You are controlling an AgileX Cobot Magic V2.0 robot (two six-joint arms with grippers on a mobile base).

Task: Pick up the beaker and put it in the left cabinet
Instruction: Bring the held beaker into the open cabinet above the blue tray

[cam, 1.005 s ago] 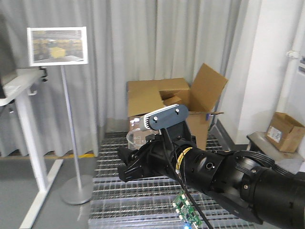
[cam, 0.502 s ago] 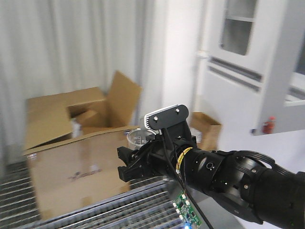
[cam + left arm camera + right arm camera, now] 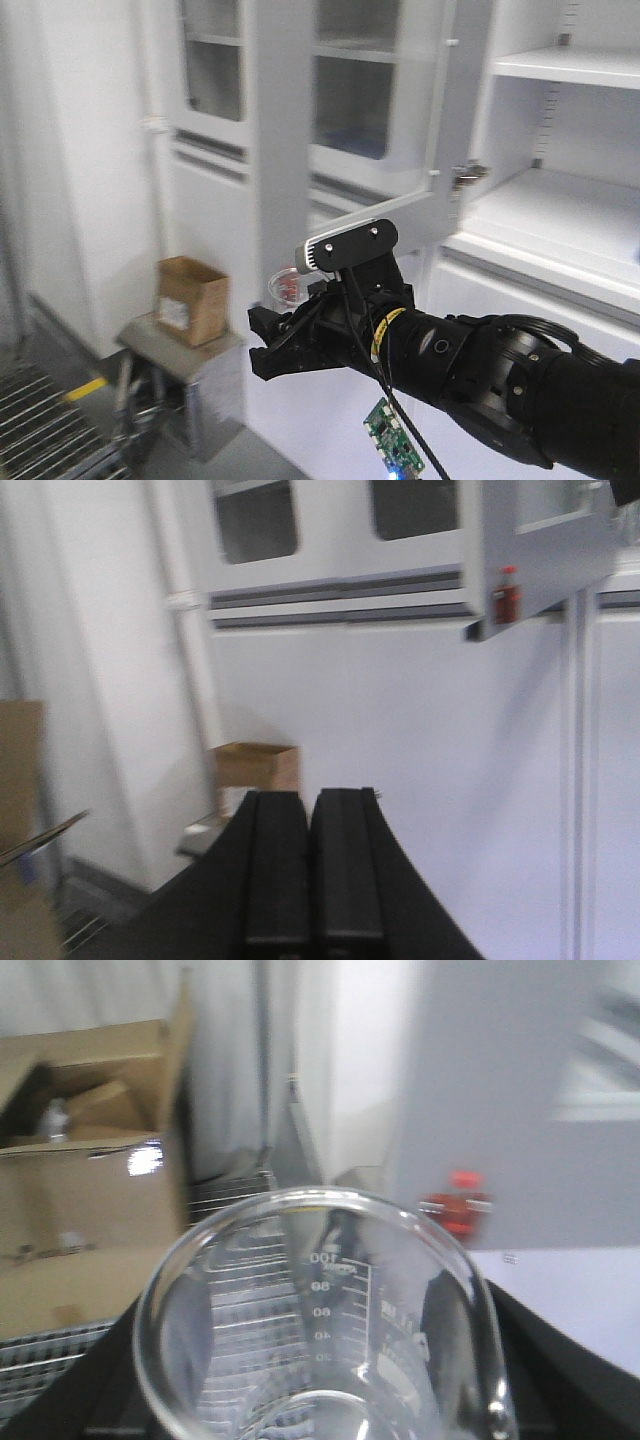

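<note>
The beaker (image 3: 320, 1320) is clear glass with white graduation marks, and it fills the right wrist view. My right gripper (image 3: 320, 1405) is shut on it, with dark fingers (image 3: 565, 1360) on either side. In the front view the beaker (image 3: 283, 287) sits above my right gripper (image 3: 272, 342), held in the air in front of the cabinet. The pale grey-white cabinet (image 3: 560, 215) stands ahead with bare shelves at the right and a glass-paned door (image 3: 350, 120) swung open. My left gripper (image 3: 310, 798) is shut and empty, pointing at the cabinet's lower front (image 3: 420, 740).
A small cardboard box (image 3: 190, 297) sits on a low grey stand by the wall left of the cabinet, also in the left wrist view (image 3: 255, 765). A larger open cardboard box (image 3: 80, 1210) stands on metal floor grating. A small red item (image 3: 508, 593) sits by the door's corner.
The whole view has swung from the curtains and cardboard boxes to the cabinet. My right gripper still holds the beaker in the same pose.
</note>
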